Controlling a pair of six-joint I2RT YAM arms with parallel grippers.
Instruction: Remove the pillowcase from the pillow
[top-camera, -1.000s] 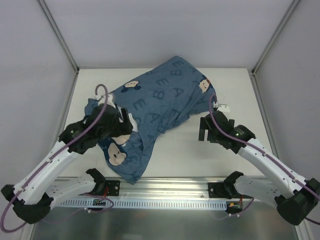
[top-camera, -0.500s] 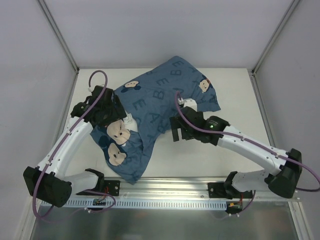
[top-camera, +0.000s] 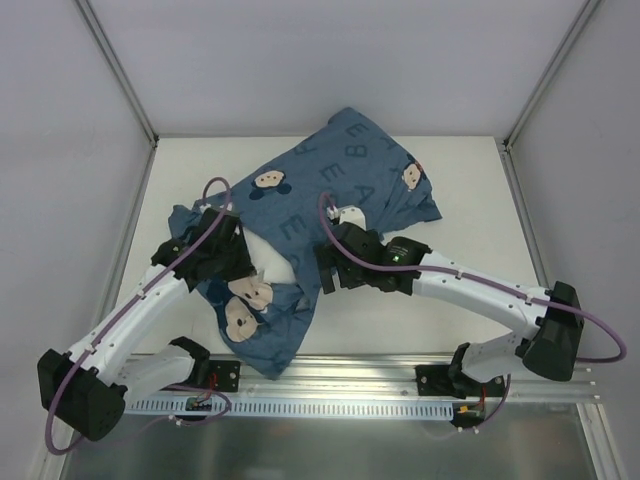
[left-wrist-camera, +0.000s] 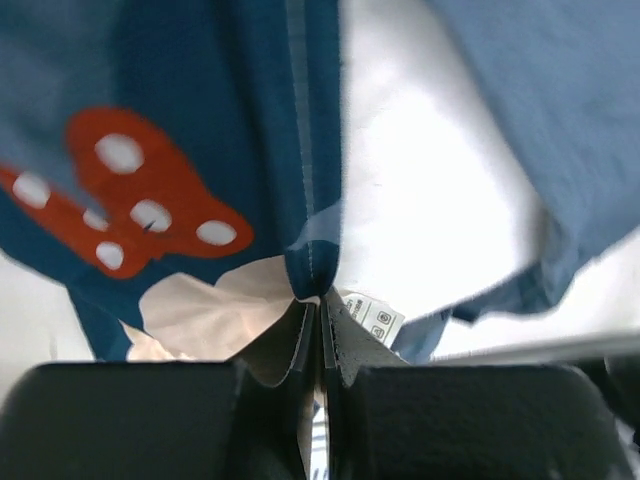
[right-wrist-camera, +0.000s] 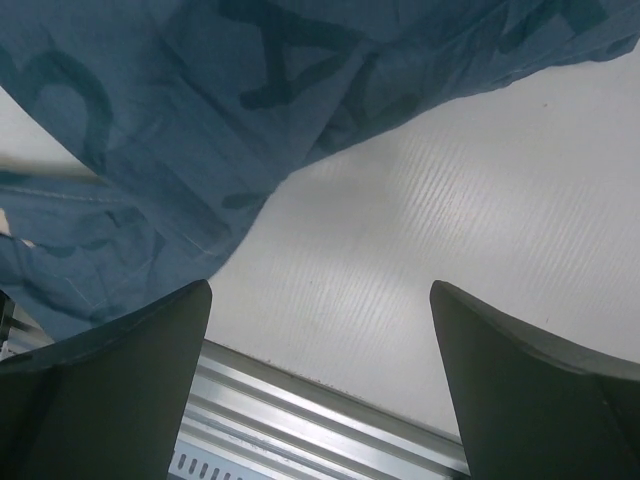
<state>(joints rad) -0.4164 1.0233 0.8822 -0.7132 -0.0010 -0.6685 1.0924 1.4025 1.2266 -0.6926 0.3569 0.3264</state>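
Stripping the pillowcase (top-camera: 340, 185) is judged to be at an early stage. The blue cover lies crumpled diagonally across the middle of the worktop (top-camera: 450, 320), from the far right toward the near left. Most of the pillow (top-camera: 274, 262) is inside it, with only a white patch showing at the opening between the two arms. The left jaws are pinched tight on a hemmed fold of the pillowcase at that opening, as the left wrist view shows, with a small white label (left-wrist-camera: 368, 316) just beside the pinch. The right jaws stand wide apart and hold nothing. The right wrist view shows them over bare worktop, with the edge of the cover close on one side. Three faults are likely from here. First, the pillow is not held down, so a pull by the left arm (top-camera: 150, 310) could drag pillow and cover together without separating them. Second, the grip is on a narrow strip of hem, so a hard pull against the plump filling could slip the cloth out of the jaws. Third, if the right arm (top-camera: 480, 295) closes on blue cloth and pillow together, it would pin the cover to the pillow and stop the removal.
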